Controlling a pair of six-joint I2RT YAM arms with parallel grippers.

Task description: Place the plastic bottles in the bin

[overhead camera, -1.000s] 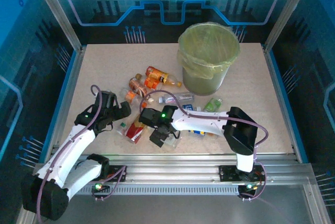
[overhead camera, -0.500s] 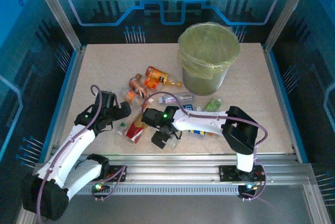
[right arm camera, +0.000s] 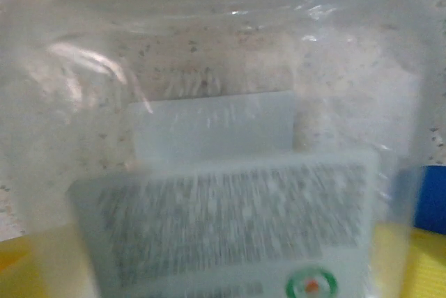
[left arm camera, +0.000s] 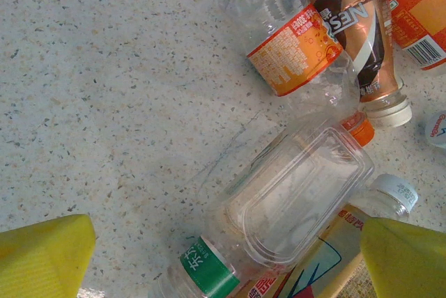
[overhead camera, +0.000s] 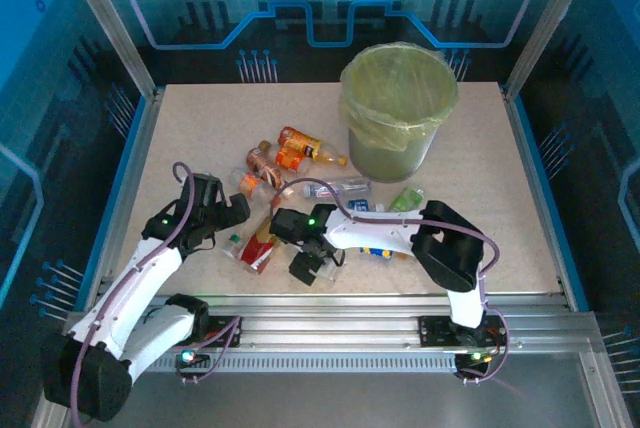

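Mid-table, bottles (overhead camera: 298,146) clustered, bin (overhead camera: 395,153) toward far edge, bare tabletop (overhead camera: 190,128) left

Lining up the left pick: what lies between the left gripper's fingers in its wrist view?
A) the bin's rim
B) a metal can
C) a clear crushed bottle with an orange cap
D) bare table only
C: the clear bottle with the orange cap lies under the open left gripper, between its yellow fingers.
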